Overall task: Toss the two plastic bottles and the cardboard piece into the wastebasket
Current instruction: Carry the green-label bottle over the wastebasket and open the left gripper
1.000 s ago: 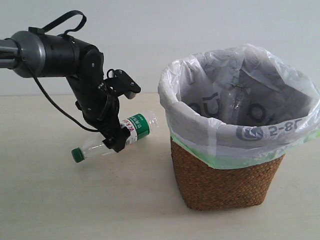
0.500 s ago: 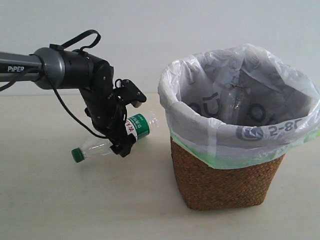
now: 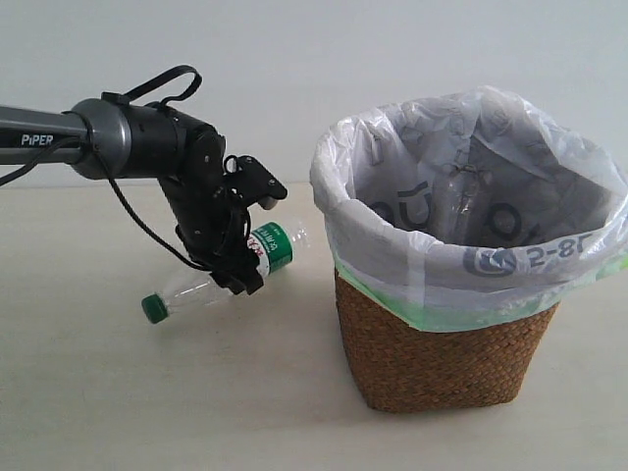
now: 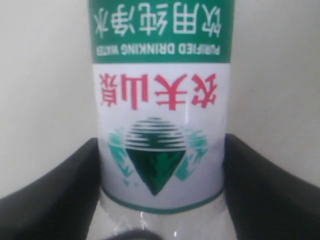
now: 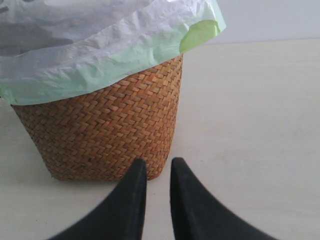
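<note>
The clear bottle with green cap and green-white label (image 3: 257, 257) lies on the table, cap end low at the left. My left gripper (image 3: 245, 257) is shut on it near the label. In the left wrist view the bottle (image 4: 160, 100) fills the space between both dark fingers (image 4: 65, 200) of the left gripper (image 4: 161, 147). The wicker wastebasket (image 3: 446, 348) with its white bag stands to the right, apart from the bottle. A clear bottle shape (image 3: 454, 201) shows inside the bag. My right gripper (image 5: 157, 164) sits low by the wastebasket (image 5: 100, 135) base, slightly open and empty. The cardboard piece is out of view.
The pale table (image 3: 147, 392) spreads around the basket. The bag's rim (image 3: 392, 231) flares wider than the wicker body. A plain light wall stands behind. The left arm (image 3: 128, 137) reaches in from the left edge.
The left arm has shifted to the right, toward the basket, while the green-cap bottle stayed on the table. The basket has not moved.
</note>
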Motion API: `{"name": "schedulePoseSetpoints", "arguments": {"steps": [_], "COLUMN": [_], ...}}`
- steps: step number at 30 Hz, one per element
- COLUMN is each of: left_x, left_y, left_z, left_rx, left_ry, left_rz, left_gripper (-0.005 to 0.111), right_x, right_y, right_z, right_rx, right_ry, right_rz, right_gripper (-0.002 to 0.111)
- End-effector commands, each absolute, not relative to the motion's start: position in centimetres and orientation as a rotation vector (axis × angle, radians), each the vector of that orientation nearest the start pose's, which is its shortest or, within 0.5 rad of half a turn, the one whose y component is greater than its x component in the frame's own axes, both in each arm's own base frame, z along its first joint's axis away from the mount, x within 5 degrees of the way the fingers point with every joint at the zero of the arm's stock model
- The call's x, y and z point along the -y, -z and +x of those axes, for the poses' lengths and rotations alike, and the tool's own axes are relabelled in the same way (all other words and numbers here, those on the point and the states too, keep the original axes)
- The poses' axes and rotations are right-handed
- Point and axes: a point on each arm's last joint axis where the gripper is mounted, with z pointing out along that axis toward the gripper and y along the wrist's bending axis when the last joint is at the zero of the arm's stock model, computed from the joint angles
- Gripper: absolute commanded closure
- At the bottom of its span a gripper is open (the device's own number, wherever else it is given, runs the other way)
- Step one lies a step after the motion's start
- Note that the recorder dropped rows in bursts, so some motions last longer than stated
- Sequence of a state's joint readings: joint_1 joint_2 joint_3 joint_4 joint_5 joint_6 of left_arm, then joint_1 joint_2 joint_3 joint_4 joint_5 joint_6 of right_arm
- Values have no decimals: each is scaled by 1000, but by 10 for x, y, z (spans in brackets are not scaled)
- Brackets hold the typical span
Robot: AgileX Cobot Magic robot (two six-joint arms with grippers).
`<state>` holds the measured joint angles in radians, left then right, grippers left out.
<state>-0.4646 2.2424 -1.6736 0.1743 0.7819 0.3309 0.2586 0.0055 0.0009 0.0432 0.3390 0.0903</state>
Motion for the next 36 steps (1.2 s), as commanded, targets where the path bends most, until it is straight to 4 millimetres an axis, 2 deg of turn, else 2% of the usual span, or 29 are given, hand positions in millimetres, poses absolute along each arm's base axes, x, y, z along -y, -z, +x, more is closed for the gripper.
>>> {"name": "schedulePoseSetpoints", "arguments": {"steps": [1,4,5,8,10,13,16,21,25,30,36], "left_x": [186,168,159,143,127,99,65,30,14,0,-6], "left_y": [-142,-160,-173,-197,-218,-255,-278,-286,-284,-272,-256], "left_z": [417,412,408,393,372,329,283,234,209,197,202], "left_rx": [-2708,-2797,-2789,-2760,-2755,-2712,-2668,-2651,-2655,-2695,-2755], "left_ry": [-171,-33,55,160,223,245,232,217,193,158,142], "left_rz": [1093,913,849,751,667,543,391,195,82,-24,-57], "left_gripper": [103,103,103,103,103,103,103,103,103,103,103], "right_x": [-15,-15,-15,-15,-15,-15,-15,-15,-15,-15,-15], "right_y": [-183,-183,-183,-183,-183,-183,-183,-183,-183,-183,-183], "right_z": [52,52,52,52,52,52,52,52,52,52,52], "right_rx": [-1821,-1821,-1821,-1821,-1821,-1821,-1821,-1821,-1821,-1821,-1821], "right_ry": [-289,-289,-289,-289,-289,-289,-289,-289,-289,-289,-289], "right_rz": [-128,-128,-128,-128,-128,-128,-128,-128,-128,-128,-128], "right_gripper": [95,95,95,95,95,95,95,95,95,95,95]}}
